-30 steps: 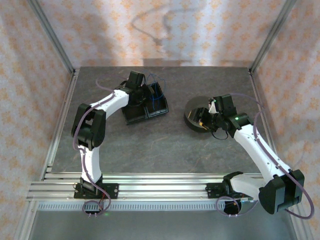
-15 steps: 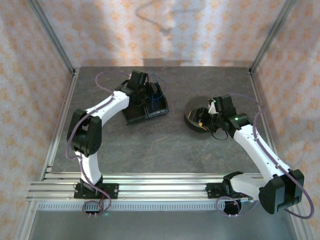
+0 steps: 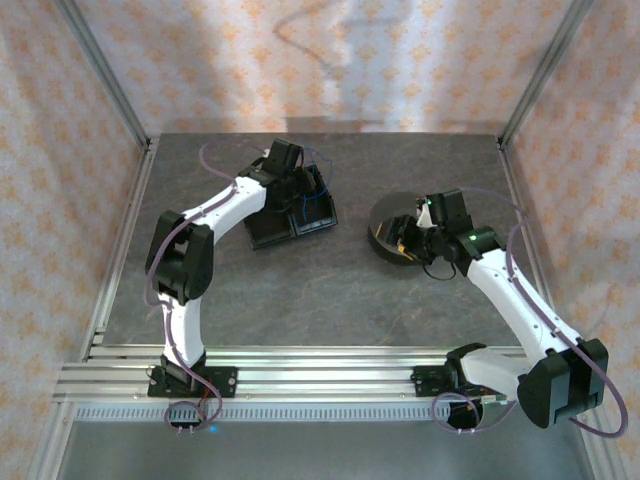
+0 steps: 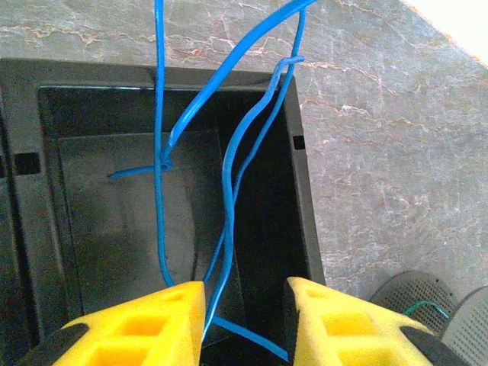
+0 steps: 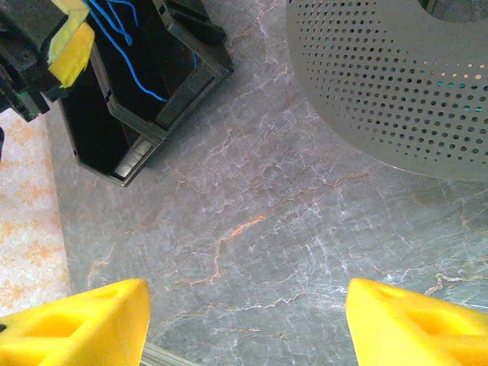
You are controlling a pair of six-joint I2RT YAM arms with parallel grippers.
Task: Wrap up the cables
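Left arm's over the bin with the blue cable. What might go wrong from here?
1. The blue cable runs between the fingers of the open left gripper; pulling away may snag it and drag it out of the black bin.
2. Its loops cross the bin's far rim in the left wrist view, so they may spill onto the table.

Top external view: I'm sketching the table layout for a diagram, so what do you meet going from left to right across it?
Left arm's dark elbow → black bin → dark grey round spool → right arm's white forearm.
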